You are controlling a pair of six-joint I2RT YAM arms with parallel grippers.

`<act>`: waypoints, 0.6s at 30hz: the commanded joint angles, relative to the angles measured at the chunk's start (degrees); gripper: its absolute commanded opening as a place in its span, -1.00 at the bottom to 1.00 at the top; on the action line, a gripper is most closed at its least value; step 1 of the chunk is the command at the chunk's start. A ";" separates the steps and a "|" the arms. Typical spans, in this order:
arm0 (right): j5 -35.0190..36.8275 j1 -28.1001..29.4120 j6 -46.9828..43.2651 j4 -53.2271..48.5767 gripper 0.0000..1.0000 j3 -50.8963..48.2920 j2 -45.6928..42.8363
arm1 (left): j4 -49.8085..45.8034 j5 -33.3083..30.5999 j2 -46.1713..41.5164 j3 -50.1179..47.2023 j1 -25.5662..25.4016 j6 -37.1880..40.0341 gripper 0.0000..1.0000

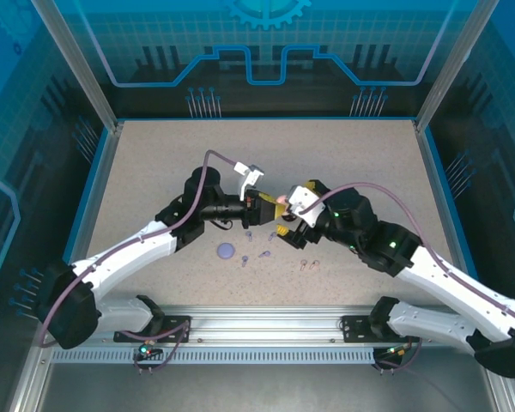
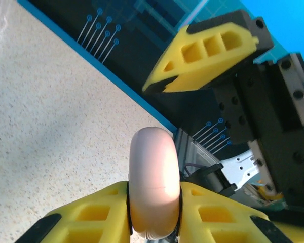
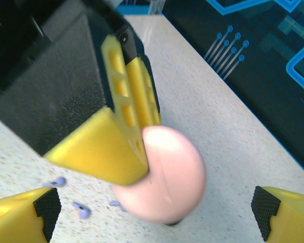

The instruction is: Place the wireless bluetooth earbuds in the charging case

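Clamped in left gripper (image 2: 154,207): pink case (image 2: 153,167), mid-table, off surface. Right gripper (image 3: 154,215) spread wide, flanking it, not gripping. Earbuds (image 1: 263,254) loose on table (image 1: 154,172), near side. Step: readying case, looks shut. Next: open it, needs right pinch against left hold.

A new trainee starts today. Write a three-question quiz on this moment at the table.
1. True or false: the left pincer is clamped on the pale pink round case.
2. The right pincer is: A) open wide, B) shut on an earbud, C) shut on a cable.
3. Fill in: the loose case lying on the table is ___ in colour.

Key: 1 true; 2 A; 3 lavender.
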 commanded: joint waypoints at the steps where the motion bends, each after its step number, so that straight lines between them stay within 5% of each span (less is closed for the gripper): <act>1: -10.76 -2.90 5.76 -0.23 1.00 1.00 -4.03 | 10.86 -3.14 -3.68 -4.22 -0.41 4.78 -0.53; 10: -27.92 -14.40 26.46 13.10 1.00 -1.35 -4.30 | 33.78 -7.35 -8.74 -15.64 -0.45 8.61 -0.60; 18: -35.54 -16.64 29.78 17.67 1.00 0.86 2.24 | 37.08 -7.18 -10.41 -17.78 -0.46 11.05 -0.61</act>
